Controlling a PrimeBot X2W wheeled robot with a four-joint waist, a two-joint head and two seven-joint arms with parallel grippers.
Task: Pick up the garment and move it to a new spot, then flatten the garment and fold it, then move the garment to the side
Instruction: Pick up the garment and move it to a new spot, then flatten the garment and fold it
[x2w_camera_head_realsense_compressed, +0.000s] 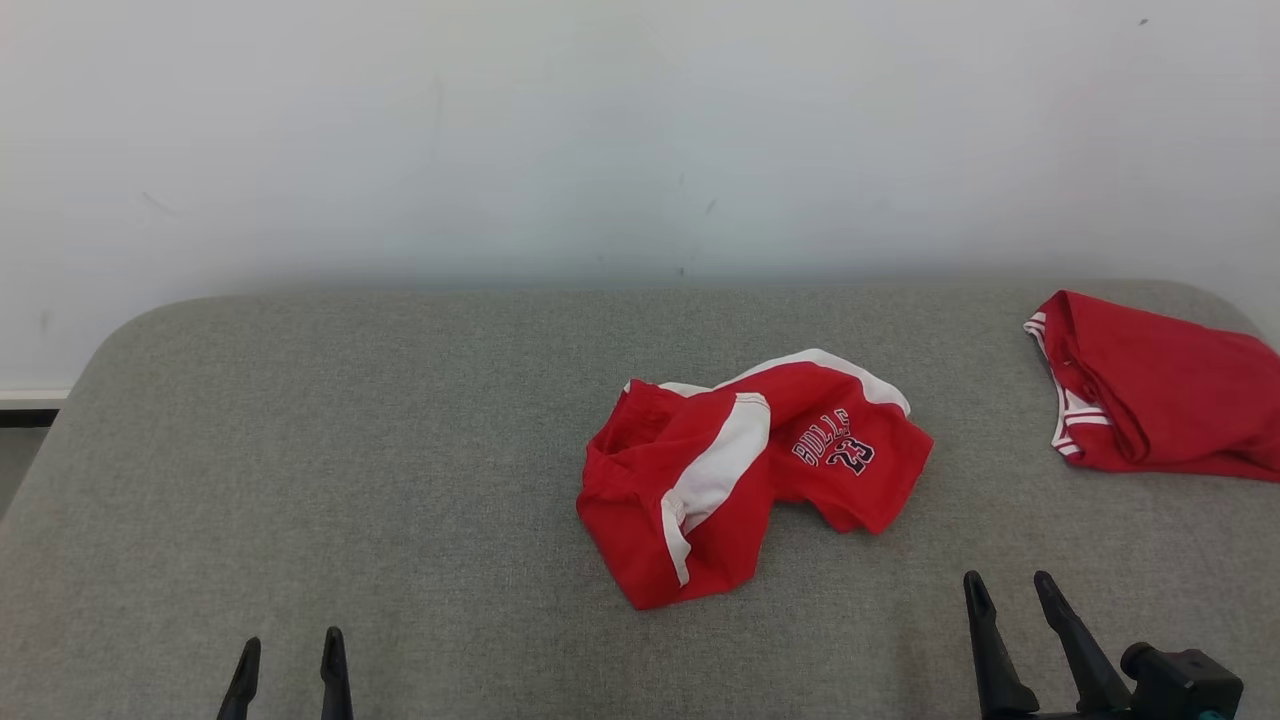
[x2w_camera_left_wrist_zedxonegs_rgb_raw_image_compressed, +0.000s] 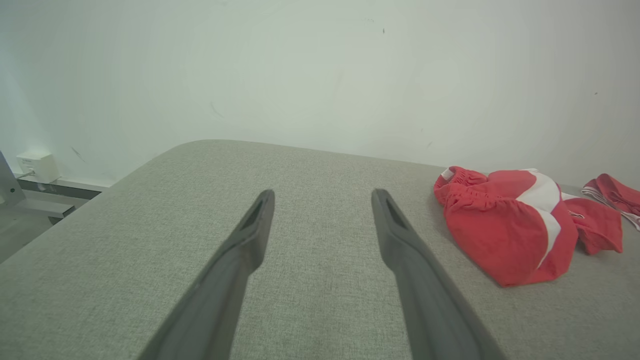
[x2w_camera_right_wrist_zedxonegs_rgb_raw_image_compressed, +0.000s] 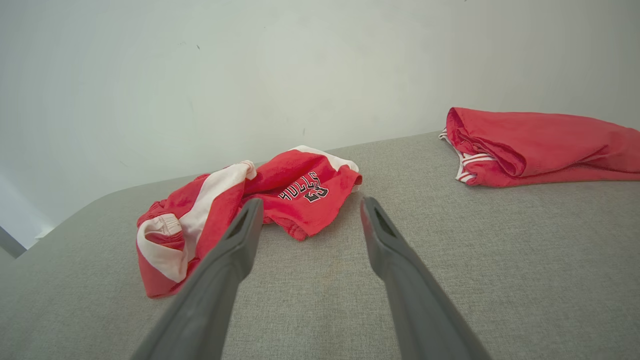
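Head view, stock listed largest first.

1. Wall (x2w_camera_head_realsense_compressed: 640, 130): pale and plain, behind the whole work area.
2. Table (x2w_camera_head_realsense_compressed: 300, 450): grey fabric top with rounded far corners. It has wide bare stretches at left and along the near edge.
3. Garment (x2w_camera_head_realsense_compressed: 740, 470): red shorts with a white stripe (x2w_camera_head_realsense_compressed: 715, 470), lying crumpled slightly right of the table's centre. The elastic waistband (x2w_camera_left_wrist_zedxonegs_rgb_raw_image_compressed: 462, 182) is bunched toward the left and the printed leg (x2w_camera_right_wrist_zedxonegs_rgb_raw_image_compressed: 305, 192) lies toward the right.
4. Second red garment (x2w_camera_head_realsense_compressed: 1160, 400): lies at the far right edge, well apart from the shorts. It seems to be no part of this step.
5. Right claw (x2w_camera_head_realsense_compressed: 1006, 576): near edge, right, with fingers spread apart and holding nothing. It sits near the shorts' printed leg but clear of it.
6. Left claw (x2w_camera_head_realsense_compressed: 290, 637): near edge, left, with fingers spread apart and holding nothing, well apart from the shorts.

Handling note (judgement): the pick-up looks not yet begun. The right claw is the closer one, so it likely suits the first grasp.
- Pinch a raised fold or a hem rather than flat cloth.
- Take one layer if possible, so the shorts hang open for flattening.
- Lift high enough to clear the table before carrying.
- Set the shorts down on the bare left stretch, where both claws can reach them and they stay clear of the second red garment.
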